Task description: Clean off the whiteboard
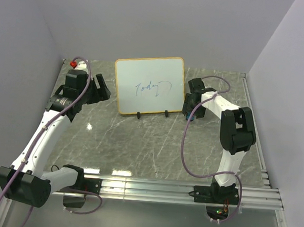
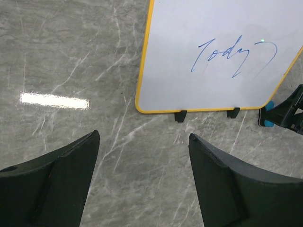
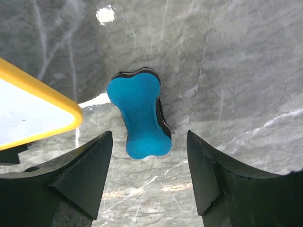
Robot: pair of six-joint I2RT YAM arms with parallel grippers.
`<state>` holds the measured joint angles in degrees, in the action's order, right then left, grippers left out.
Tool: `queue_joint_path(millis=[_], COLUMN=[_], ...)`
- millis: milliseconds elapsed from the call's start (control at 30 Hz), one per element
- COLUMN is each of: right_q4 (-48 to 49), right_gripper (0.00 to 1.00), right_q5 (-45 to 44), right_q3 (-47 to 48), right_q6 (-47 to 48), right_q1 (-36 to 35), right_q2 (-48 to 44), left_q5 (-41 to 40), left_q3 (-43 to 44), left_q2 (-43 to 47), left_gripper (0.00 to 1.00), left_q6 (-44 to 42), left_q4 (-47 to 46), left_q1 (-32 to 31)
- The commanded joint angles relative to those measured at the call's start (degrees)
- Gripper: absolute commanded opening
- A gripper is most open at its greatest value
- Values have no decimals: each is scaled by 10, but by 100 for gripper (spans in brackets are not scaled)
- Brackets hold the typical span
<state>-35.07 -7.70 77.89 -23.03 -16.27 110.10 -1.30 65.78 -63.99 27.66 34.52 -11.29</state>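
Note:
The whiteboard (image 1: 150,84) stands propped on two black feet at the back middle of the table, with blue handwriting on it. It also shows in the left wrist view (image 2: 213,52) and its yellow corner in the right wrist view (image 3: 42,113). A blue bone-shaped eraser (image 3: 139,113) with a black underside lies on the table just right of the board. My right gripper (image 3: 149,137) is open above it, jaws either side of its near end, not touching. My left gripper (image 2: 142,142) is open and empty, left of the board.
A small red object (image 1: 72,63) sits at the back left corner. Grey walls close the table at the back and both sides. A metal rail (image 1: 162,188) runs along the near edge by the arm bases.

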Motion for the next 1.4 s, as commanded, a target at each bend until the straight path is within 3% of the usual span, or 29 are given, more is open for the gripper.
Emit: queue_joint_path(millis=[0,433,667,900,1033,1067,1133,1167,1367], right_q4=[5,-11,-12,-11,-15,-18,-25,-26,-52], right_gripper=[70,64,32,16,6,2,0,0,0], right_q5=[-10,-15,-32,-37,-32,-31,-26,-22,-15], right_q3=[-3,82,75,1,-41,-44,-43,-40,28], right_q6=[0,-4,-18,-37,-46,-47,-52,-53,-58], right_q1=[-4,-6,-6,-5,-8,-9,-12,-16,-29], right_q2=[-1,67,64,2,-67,-78,-107,-114,-128], left_q5=[16,22,15,-5,141,185,240,278,439], left_q3=[6,-4,2,15,13,11,-10,-23,-94], left_q2=[15,9,1,-19,-59,-66,-89,-95,-183], left_gripper=[82,80,80,82,76,77,94,97,94], left_q6=[-9,-11,-21,-58,-61,-50,-41,-28,9], left_q4=[-19,-15,-19,-49,-111,-124,-194,-231,-478], left_q1=[4,4,4,26,131,145,172,179,201])
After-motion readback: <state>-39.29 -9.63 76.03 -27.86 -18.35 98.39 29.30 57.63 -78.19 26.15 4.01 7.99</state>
